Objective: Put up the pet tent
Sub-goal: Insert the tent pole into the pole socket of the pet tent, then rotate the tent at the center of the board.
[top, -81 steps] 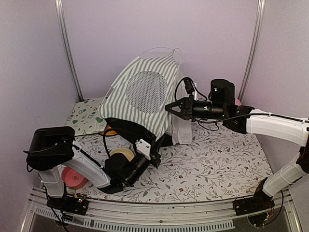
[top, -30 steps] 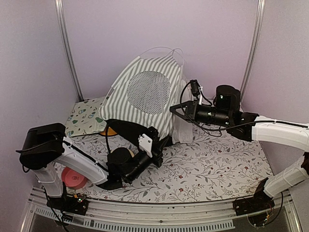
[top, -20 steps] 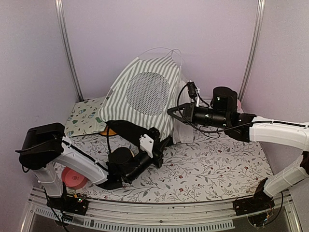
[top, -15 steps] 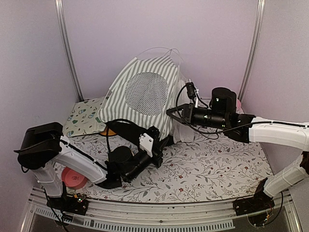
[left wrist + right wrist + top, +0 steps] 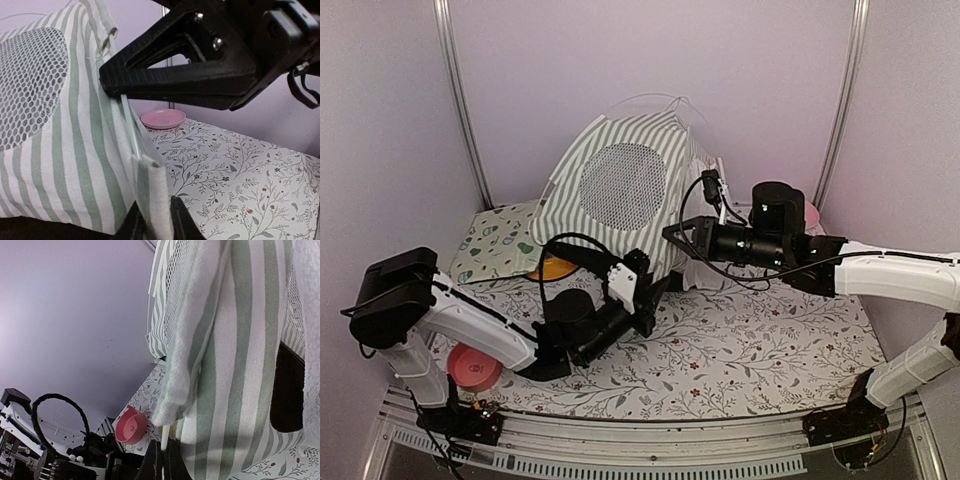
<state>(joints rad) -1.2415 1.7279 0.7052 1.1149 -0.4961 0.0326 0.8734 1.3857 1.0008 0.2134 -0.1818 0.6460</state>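
Note:
The pet tent (image 5: 620,190), grey-green and white striped with a round mesh window, stands at the back centre, and a thin white pole (image 5: 660,100) arcs over its top. My left gripper (image 5: 665,285) is low at the tent's front right corner. In the left wrist view that gripper (image 5: 154,222) has the folded striped corner hem (image 5: 152,195) between its jaws. My right gripper (image 5: 669,235) reaches in from the right. Seen from the right wrist, it (image 5: 164,460) is shut on the white pole end (image 5: 164,435) coming out of the fabric sleeve.
A cream mat with teal shapes (image 5: 492,240) lies at the back left. An orange disc (image 5: 552,268) sits by the tent's base. A pink bowl (image 5: 472,367) is near the left arm's base. A pink dish (image 5: 162,118) rests behind the right arm. A floral cloth (image 5: 770,340) covers the table.
The right gripper has barely moved with the pole. The tent stands much as before. The left gripper has risen towards the tent's corner, and the orange disc now shows.

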